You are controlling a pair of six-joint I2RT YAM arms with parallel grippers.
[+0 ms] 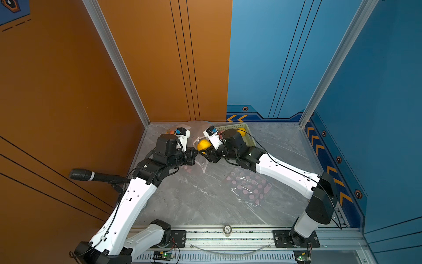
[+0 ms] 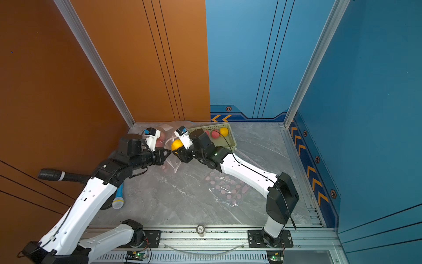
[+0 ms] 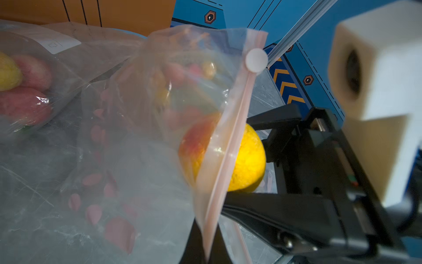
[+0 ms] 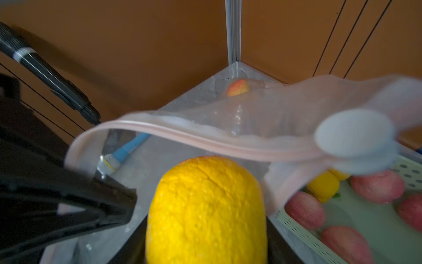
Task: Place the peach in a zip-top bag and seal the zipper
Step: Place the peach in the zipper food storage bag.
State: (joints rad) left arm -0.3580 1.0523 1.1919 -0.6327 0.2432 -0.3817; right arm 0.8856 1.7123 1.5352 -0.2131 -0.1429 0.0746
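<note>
At eleven o'clock, a crumpled clear plastic bag (image 3: 68,66) is holding pink fruit (image 3: 25,107). The left gripper (image 2: 168,152), fully closed, is pinching the rim of the pink-zippered clear zip-top bag (image 3: 148,148). The right gripper (image 3: 253,160), half spread, is clasping the round yellow-orange peach (image 4: 205,205) partway into the bag's mouth. At twelve o'clock, a pale green perforated basket (image 2: 231,133) is carrying pink and yellow fruit (image 2: 215,134).

In both top views you look down steeply from high above the near rail (image 1: 251,236) onto the whole bench (image 1: 205,205). Your left wrist camera sits close against the zip-top bag (image 3: 148,160), facing the right end effector (image 3: 244,160) and its peach (image 3: 250,157). Your right wrist camera looks close over that peach toward the left end effector (image 4: 127,201). All four share the bag mouth.
</note>
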